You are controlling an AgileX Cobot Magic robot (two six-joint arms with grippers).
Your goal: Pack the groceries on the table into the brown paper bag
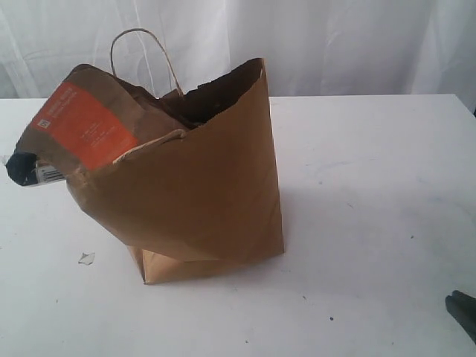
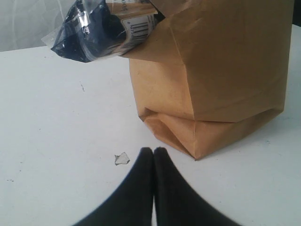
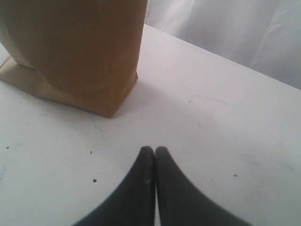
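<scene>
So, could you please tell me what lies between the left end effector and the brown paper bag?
Only bare table, as the left wrist view shows; a small pale scrap lies just beside that stretch.

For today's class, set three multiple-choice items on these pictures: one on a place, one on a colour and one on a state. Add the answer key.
1. Where is the labelled packet relative to the paper bag?
A. lying beside it
B. sticking out of its top
C. flattened under it

2. What colour is the packet's label?
A. green
B. orange
C. purple

3. How does the left gripper stand?
A. shut, holding nothing
B. wide open
C. shut on a handle

Key:
1 B, the packet pokes out over the bag's rim.
2 B, the exterior view shows an orange panel on it.
3 A, the fingertips meet with nothing between them.
</scene>
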